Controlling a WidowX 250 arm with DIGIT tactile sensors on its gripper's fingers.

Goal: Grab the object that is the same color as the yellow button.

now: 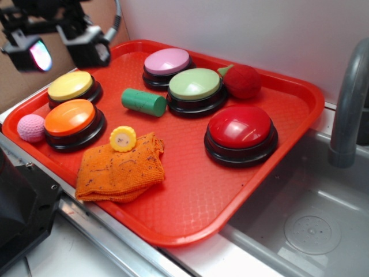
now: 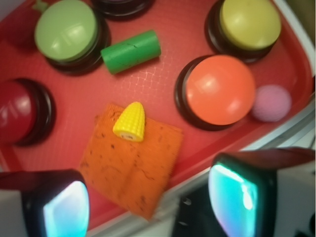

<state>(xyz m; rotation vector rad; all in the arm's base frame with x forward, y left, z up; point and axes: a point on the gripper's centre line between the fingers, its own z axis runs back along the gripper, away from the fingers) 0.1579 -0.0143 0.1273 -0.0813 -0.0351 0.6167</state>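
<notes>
On orange cloth [image 2: 131, 170]: corn slice [image 2: 130, 121], well apart from open jaws [image 2: 148, 197].

Glossy plastic tray [image 1: 300, 98]; rough woven orange cloth [image 1: 118, 170]; ridged corn [image 1: 123, 138].

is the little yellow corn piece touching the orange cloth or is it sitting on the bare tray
Touching. The wrist view shows the corn piece lying on the orange cloth near its top edge, cloth around its lower part; the exterior view agrees, with it resting on the cloth's upper edge.

five buttons [image 1: 74, 85], one corn [image 1: 123, 138], one cloth [image 1: 121, 169].
</notes>
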